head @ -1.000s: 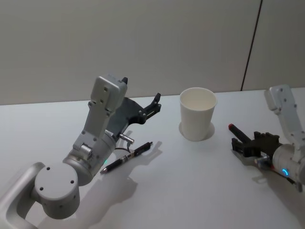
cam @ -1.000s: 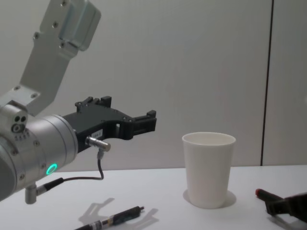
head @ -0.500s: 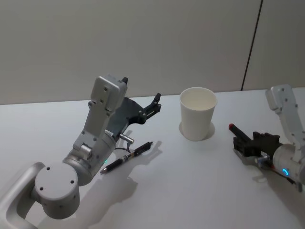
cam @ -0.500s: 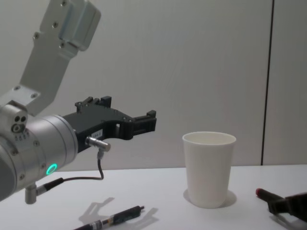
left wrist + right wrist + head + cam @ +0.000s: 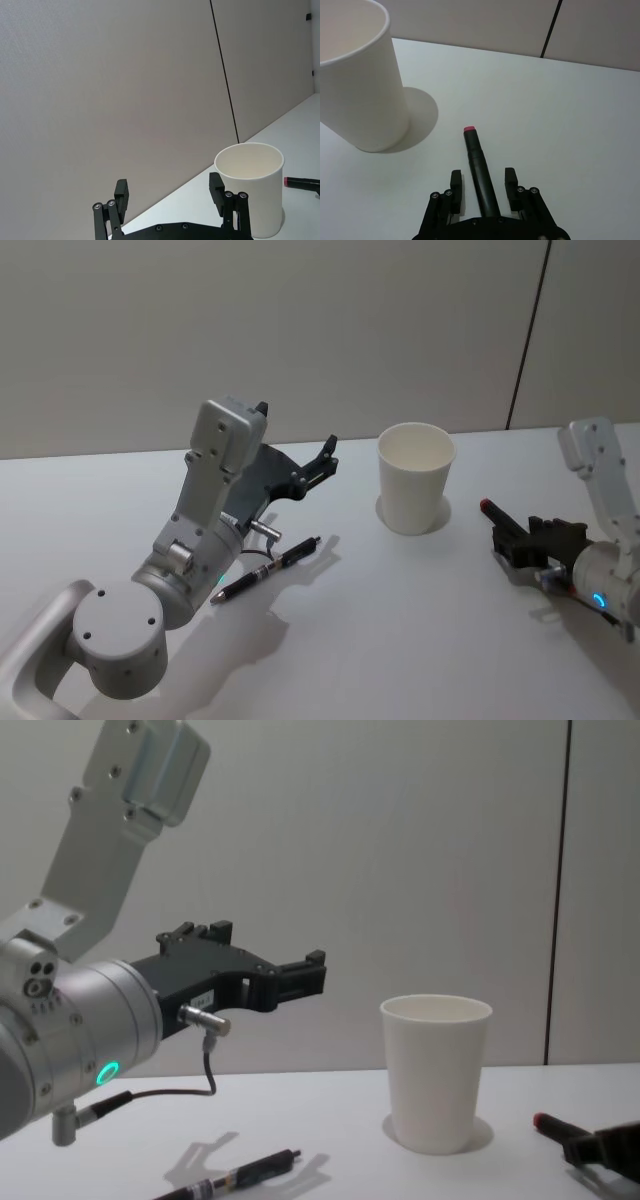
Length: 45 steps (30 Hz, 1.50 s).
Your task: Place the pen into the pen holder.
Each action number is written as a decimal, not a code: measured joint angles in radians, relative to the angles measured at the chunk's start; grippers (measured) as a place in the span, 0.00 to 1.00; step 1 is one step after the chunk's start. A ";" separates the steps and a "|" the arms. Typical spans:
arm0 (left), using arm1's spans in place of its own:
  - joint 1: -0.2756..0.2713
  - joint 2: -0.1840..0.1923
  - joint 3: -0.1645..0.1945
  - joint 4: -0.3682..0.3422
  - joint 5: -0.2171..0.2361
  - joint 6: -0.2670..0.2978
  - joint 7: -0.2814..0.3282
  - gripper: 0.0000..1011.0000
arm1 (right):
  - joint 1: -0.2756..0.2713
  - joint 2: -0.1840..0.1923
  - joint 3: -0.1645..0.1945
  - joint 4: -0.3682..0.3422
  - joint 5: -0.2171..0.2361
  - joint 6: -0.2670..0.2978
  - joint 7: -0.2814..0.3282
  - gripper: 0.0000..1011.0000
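Observation:
The pen holder, a white paper cup [image 5: 415, 480], stands upright at the table's middle back. A black pen with a red end [image 5: 497, 512] lies on the table to its right, pointing past the cup at the wall. My right gripper [image 5: 482, 180] is low over that pen [image 5: 477, 160], partly open, with one finger on either side of the barrel and a gap on each side. A second black pen [image 5: 268, 568] lies left of centre. My left gripper [image 5: 325, 455] hangs open and empty above it, aimed at the wall.
The white table [image 5: 400, 640] is bare in front of the cup. A grey wall [image 5: 300, 330] runs close behind the table's far edge. My left arm's large body [image 5: 190, 560] stands beside the second pen.
My right gripper has closed further around the red-ended pen. The left arm, the cup and both pens have not moved.

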<state>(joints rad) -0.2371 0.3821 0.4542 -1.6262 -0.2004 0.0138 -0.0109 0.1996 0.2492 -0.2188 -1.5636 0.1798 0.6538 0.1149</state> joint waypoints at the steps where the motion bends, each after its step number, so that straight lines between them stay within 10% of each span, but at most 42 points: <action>1: 0.000 0.000 0.000 0.000 0.000 0.000 0.000 0.99 | 0.000 0.000 0.000 0.000 0.000 0.000 0.000 0.53; 17: 0.000 0.000 0.000 0.000 0.000 0.000 0.000 0.99 | 0.000 -0.001 0.002 0.002 0.001 -0.003 -0.001 0.18; 31: 0.000 0.000 0.000 0.000 0.000 0.000 0.000 0.99 | 0.000 -0.001 0.001 0.002 -0.002 -0.014 0.003 0.18; 45: 0.000 0.000 0.000 0.000 0.000 0.000 0.000 0.99 | -0.009 0.006 0.004 -0.010 -0.027 -0.142 0.014 0.18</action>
<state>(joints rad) -0.2371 0.3821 0.4542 -1.6262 -0.2003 0.0139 -0.0109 0.1908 0.2553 -0.2152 -1.5738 0.1526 0.5118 0.1286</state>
